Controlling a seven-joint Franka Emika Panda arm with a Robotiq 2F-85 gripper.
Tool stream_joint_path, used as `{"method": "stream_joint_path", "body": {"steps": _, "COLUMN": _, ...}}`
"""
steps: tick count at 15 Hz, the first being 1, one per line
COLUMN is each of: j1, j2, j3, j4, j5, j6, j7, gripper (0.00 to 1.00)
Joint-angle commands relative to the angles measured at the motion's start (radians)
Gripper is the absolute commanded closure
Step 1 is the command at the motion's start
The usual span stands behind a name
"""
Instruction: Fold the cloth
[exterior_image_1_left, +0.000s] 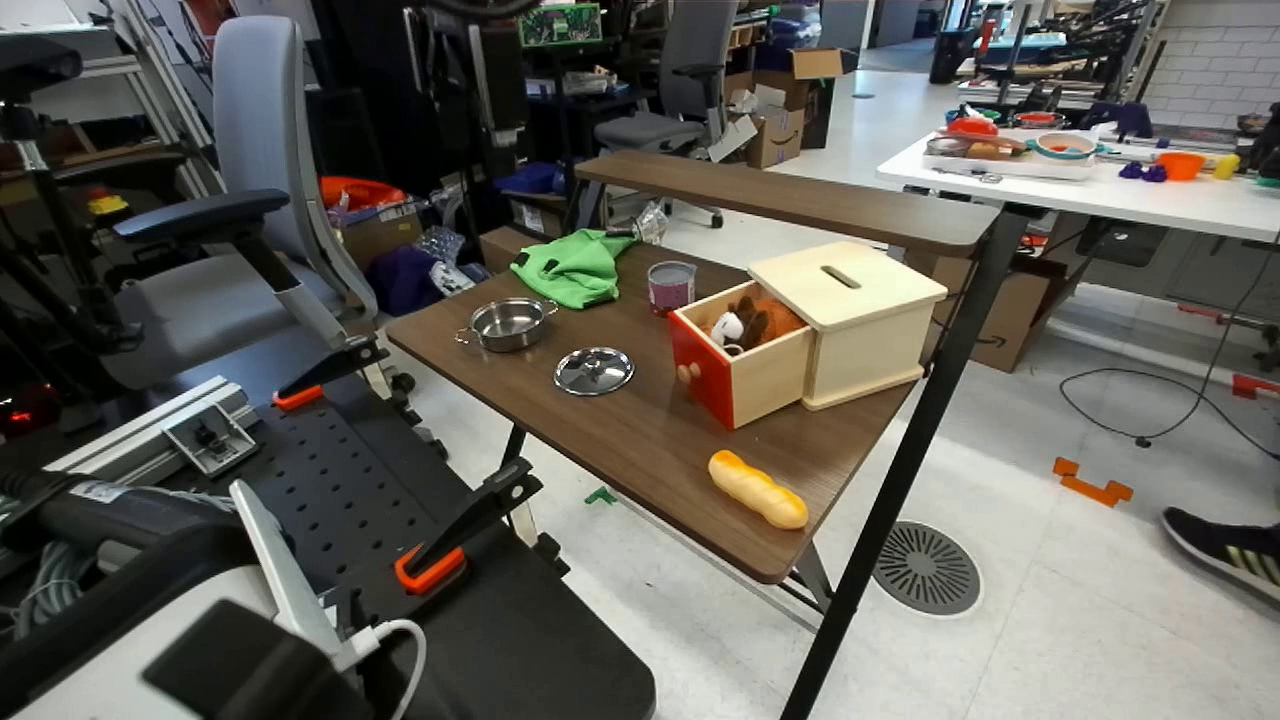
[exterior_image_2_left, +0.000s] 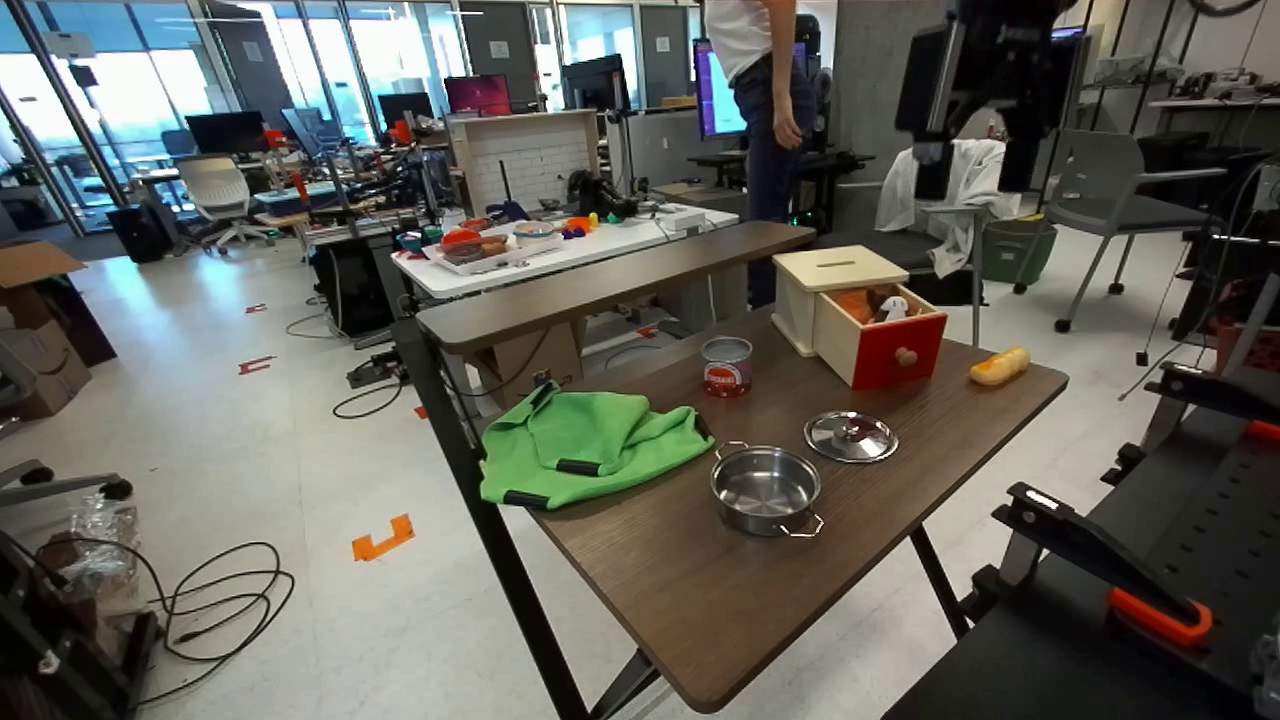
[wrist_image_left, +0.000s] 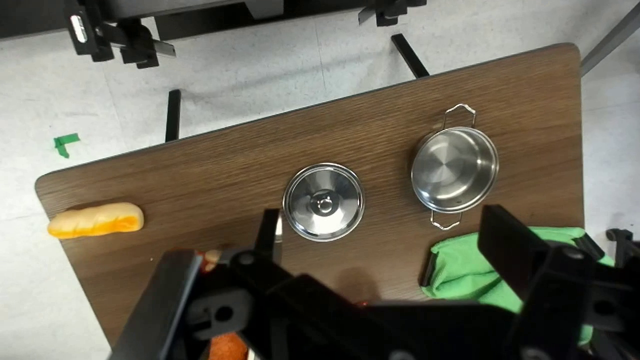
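A green cloth (exterior_image_1_left: 578, 268) with black tabs lies crumpled on the brown table (exterior_image_1_left: 600, 440). In an exterior view, the cloth (exterior_image_2_left: 610, 440) has a flap doubled over it and hangs slightly past the table edge. In the wrist view, the cloth (wrist_image_left: 462, 265) is at the lower right, partly hidden by a finger. My gripper (wrist_image_left: 382, 214) is open and empty, its fingers wide apart, high above the table. The gripper (exterior_image_2_left: 978, 172) also shows at the top of an exterior view, well clear of the cloth.
A steel pot (wrist_image_left: 455, 170), its lid (wrist_image_left: 324, 202), a tin can (exterior_image_2_left: 727, 366) and a toy bread (wrist_image_left: 95, 220) share the table. A wooden box (exterior_image_1_left: 868, 330) has its red-fronted drawer (exterior_image_1_left: 710, 370) open with a plush toy inside. A raised shelf (exterior_image_1_left: 780, 195) runs along one side.
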Motion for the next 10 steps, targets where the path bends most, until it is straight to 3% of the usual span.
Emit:
{"method": "stream_joint_path", "body": {"steps": 1, "j1": 0.018, "j2": 0.184, "j3": 0.015, "j4": 0.104, "j5": -0.01, "j6": 0.054, "j7": 0.065, "gripper": 0.0}}
{"method": "stream_joint_path", "body": {"steps": 10, "j1": 0.079, "j2": 0.517, "j3": 0.016, "j4": 0.335, "j5": 0.02, "j6": 0.251, "j7": 0.15, "gripper": 0.0}}
